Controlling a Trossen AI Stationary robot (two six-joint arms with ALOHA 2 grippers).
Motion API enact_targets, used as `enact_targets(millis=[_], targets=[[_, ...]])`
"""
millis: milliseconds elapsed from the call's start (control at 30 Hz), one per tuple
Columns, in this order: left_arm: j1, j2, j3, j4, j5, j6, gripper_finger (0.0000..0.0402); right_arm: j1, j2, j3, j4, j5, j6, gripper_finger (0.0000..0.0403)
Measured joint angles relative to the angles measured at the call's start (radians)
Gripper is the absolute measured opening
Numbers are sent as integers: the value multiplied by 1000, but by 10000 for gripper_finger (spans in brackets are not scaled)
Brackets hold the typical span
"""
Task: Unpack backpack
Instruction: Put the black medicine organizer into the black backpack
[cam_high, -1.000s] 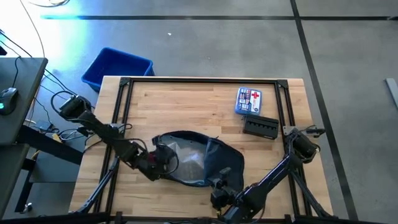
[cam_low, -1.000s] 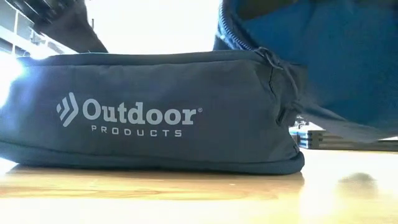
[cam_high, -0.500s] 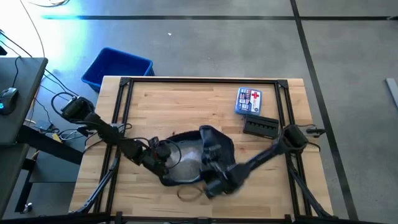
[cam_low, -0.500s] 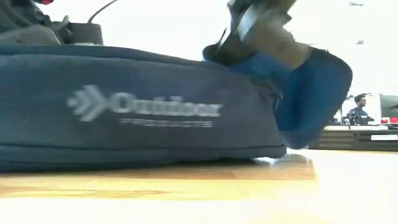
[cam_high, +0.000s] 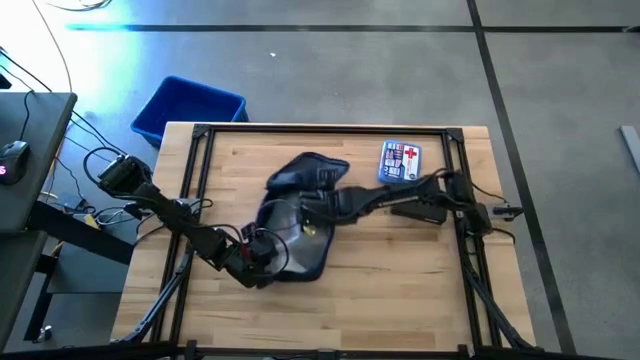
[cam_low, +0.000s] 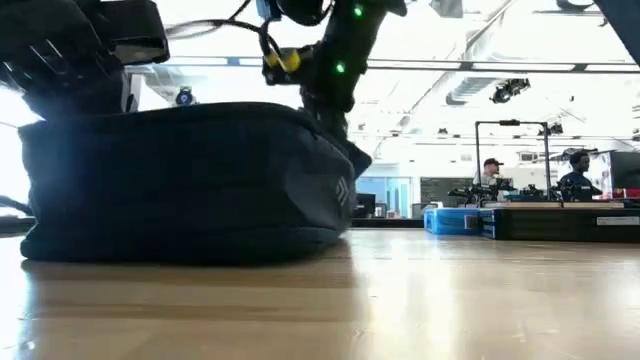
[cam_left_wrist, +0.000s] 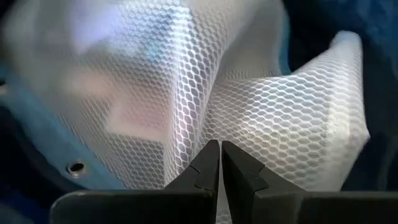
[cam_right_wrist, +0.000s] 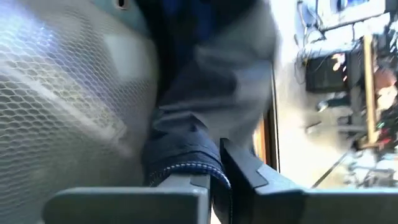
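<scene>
The right claw (cam_right_wrist: 214, 171) was nipped shut on a fold of the backpack (cam_high: 300, 215), a piped dark edge of the flap pinched between its fingers, and it held that flap lifted and folded back toward the far side of the bench (cam_high: 400, 290). The left claw (cam_left_wrist: 220, 163) was closed too, its tips pressed together against white mesh lining (cam_left_wrist: 249, 87) at the near-left end of the bag; whether any mesh was caught between them I could not tell. The backpack lay left of centre on the bench, mouth open upward.

My judgement: the fabric was floppy and the right hold was thin, so the flap could slip out and drop over the opening. If both arms pulled apart, the whole bag could drag rather than open further. The mesh might snag on the left tips.

Just beside the right arm's reach lay a first-aid box (cam_high: 401, 162) and a black case (cam_high: 418, 204), which a sweeping forearm could knock. The near and right parts of the bench were bare. A blue bin (cam_high: 188, 108) stood on the floor beyond the far-left corner.
</scene>
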Motion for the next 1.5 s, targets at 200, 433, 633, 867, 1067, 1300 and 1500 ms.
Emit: enact_targets(millis=[200, 433, 633, 867, 1067, 1300, 1500], targets=[[0, 0, 0, -16, -94, -3, 0, 13, 0, 253, -318, -24, 112, 108], [-14, 0, 0, -19, -105, -2, 0, 26, -6, 500, -767, -405, 321, 175], [-43, 0, 0, -45, -105, -2, 0, 46, -173, 270, -755, -370, 470, 156], [-48, 0, 1, -9, -115, 48, 0, -10, -481, -247, -751, -240, 873, 99], [-53, 1, 85, 78, -136, 214, 0, -170, -679, -629, -602, -285, 1019, 32], [-60, 52, 202, 165, -184, 394, 0, -361, -682, -873, -394, -325, 992, 5], [-57, 169, 206, 377, -5, 525, 0, -447, -665, -985, -365, -290, 944, 1]])
